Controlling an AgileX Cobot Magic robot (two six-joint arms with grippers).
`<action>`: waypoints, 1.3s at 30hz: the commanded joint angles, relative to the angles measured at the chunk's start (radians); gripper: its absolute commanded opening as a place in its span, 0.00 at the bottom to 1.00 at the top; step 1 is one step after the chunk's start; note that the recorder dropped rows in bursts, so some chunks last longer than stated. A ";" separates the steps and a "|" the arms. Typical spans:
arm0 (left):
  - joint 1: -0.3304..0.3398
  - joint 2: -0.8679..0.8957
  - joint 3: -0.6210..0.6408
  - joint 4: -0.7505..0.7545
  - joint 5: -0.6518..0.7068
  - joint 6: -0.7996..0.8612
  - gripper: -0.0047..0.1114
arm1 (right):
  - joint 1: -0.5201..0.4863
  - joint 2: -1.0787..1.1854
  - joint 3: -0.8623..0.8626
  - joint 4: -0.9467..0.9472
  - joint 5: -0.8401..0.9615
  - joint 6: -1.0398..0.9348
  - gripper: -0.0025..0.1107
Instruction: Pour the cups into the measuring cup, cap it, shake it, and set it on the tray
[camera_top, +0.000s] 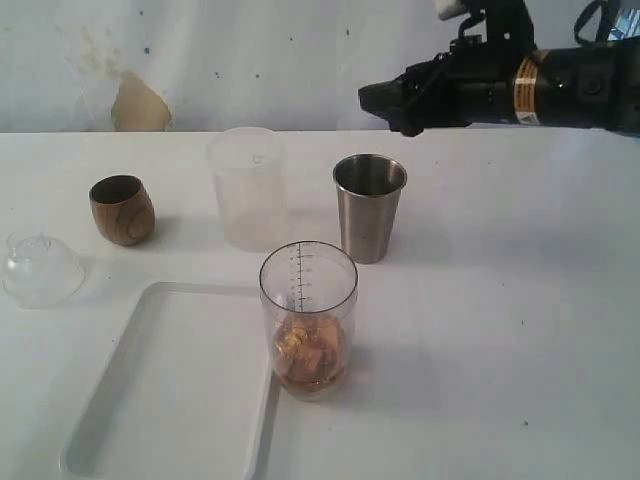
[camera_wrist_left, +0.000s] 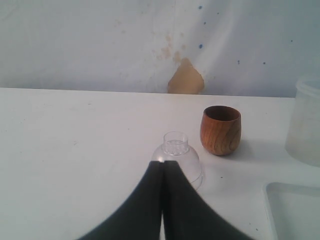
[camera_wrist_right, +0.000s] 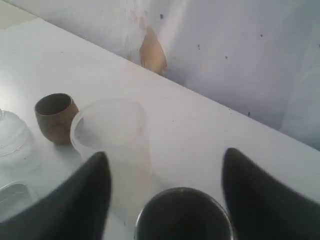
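Observation:
The clear measuring cup (camera_top: 308, 318) with a black scale stands upright at the front, amber bits in its bottom, beside the white tray (camera_top: 110, 400). The steel tumbler (camera_top: 369, 207) stands upright behind it. My right gripper (camera_top: 385, 100) hovers open well above the tumbler, whose dark rim (camera_wrist_right: 184, 215) shows between the two fingers (camera_wrist_right: 92, 195). The wooden cup (camera_top: 122, 209) sits upright at the left. My left gripper (camera_wrist_left: 163, 165) is shut and empty, its tips high over the table, well away from the clear domed lid (camera_wrist_left: 177, 155); the wooden cup (camera_wrist_left: 220, 129) stands beyond.
A frosted plastic cup (camera_top: 248, 187) stands between the wooden cup and the tumbler. The domed lid (camera_top: 40, 268) lies at the far left near the tray's corner. A pale wall with a tan patch (camera_top: 138, 103) closes the back of the white table.

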 joint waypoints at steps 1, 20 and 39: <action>-0.002 -0.005 0.005 -0.001 -0.009 0.000 0.04 | -0.004 -0.093 0.032 -0.083 -0.045 0.051 0.18; -0.002 -0.005 0.005 -0.001 -0.009 0.000 0.04 | -0.004 -0.805 0.341 -0.184 0.075 0.253 0.02; -0.002 -0.005 0.005 -0.001 -0.009 0.000 0.04 | -0.004 -1.085 0.344 -0.184 -0.032 0.272 0.02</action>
